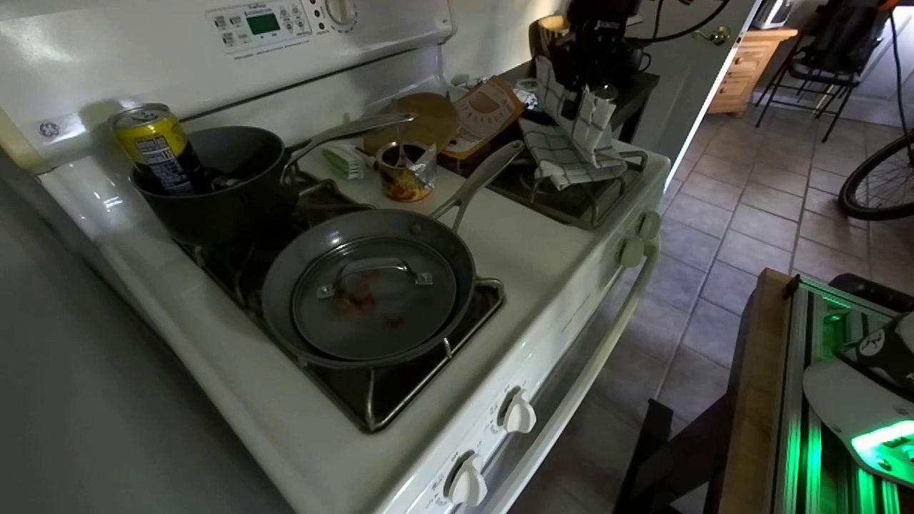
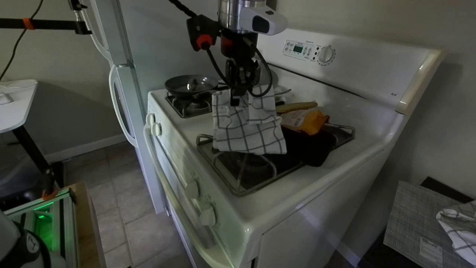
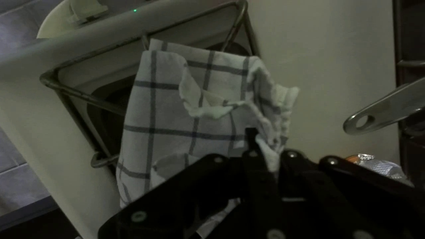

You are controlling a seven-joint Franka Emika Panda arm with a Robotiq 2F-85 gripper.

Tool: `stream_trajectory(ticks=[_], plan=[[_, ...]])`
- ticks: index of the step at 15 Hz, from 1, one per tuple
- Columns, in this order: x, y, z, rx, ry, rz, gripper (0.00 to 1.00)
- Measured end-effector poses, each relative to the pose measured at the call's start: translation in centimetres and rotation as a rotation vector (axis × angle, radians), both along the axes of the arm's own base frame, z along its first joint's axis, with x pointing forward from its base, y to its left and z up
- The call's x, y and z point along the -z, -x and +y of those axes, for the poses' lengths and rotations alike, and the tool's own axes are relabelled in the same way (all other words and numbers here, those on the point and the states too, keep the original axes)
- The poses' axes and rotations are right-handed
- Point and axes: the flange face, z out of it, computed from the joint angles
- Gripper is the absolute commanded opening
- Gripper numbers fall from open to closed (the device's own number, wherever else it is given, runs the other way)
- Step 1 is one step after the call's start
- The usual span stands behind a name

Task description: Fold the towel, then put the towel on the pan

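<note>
Over white stove (image 1: 532, 239), treat towel (image 2: 249, 136) as limp (likely light), best held by the bunch clenched in gripper (image 3: 267, 142), toward wrist view's four o'clock.

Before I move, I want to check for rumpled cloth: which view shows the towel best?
The wrist view: the towel appears large, from above, its check pattern and creases plain, though the hand covers its lower part. Both exterior views show it smaller, with cloth raised on either side of the hand.

Both exterior views overlook the stove (image 1: 532, 239) from opposite ends.
</note>
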Motion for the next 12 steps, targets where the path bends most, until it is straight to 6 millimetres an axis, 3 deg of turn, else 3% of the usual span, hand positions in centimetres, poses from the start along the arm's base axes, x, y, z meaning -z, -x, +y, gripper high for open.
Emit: stream_trajectory(ticks=[8,9,10,12], plan=[[1.3,-0.1,-1.0,0.043,-0.004,0.017,0.02],[1.7,-0.4,-1.1,0.053,-0.004,0.005,0.32],[2.2,-0.8,-1.1,0.067,-0.004,-0.006,0.34],[3.5,-1.4,-1.2,0.098,-0.002,-0.018,0.47]])
